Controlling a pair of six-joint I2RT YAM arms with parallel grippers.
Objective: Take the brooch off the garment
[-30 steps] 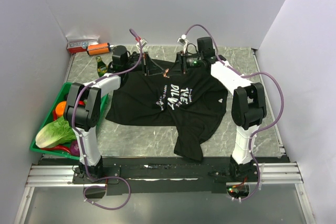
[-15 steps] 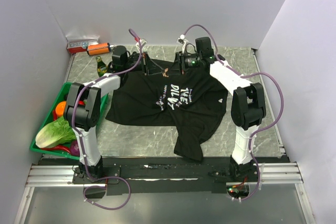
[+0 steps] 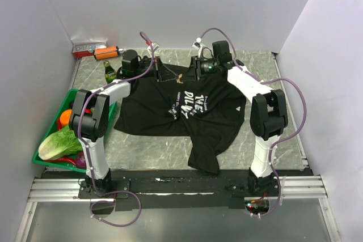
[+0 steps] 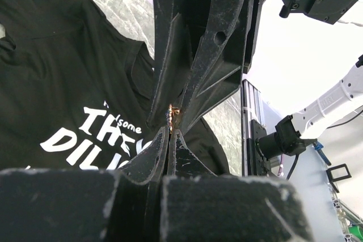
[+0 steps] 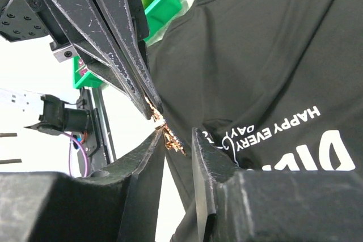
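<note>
Left tool (image 4: 171, 135) is clamped shut on the brooch (image 5: 173, 143), holding it above the shirt, likely to pass it to the right tool; right tool (image 5: 177, 140) straddles the brooch, jaws apart, not yet gripping.

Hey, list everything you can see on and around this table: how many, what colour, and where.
T-shirt: one, black with white lettering, spread over the middle of the table.
brooch: one, gold-coloured, in the left tool's tips, above the shirt.
tray: one, green, at the table's left edge.
lettuce: one, pale green, at the near end of the tray.
orange: one, orange, in the tray beyond the lettuce.
bottle: one, green, far left, beyond the tray.
cylinder: one, orange, far left.
box: one, red and white, far-left corner.
table: one, grey marbled.
left tool: black, shut, tips at the brooch.
right tool: black, open, fingers either side of the brooch.
</note>
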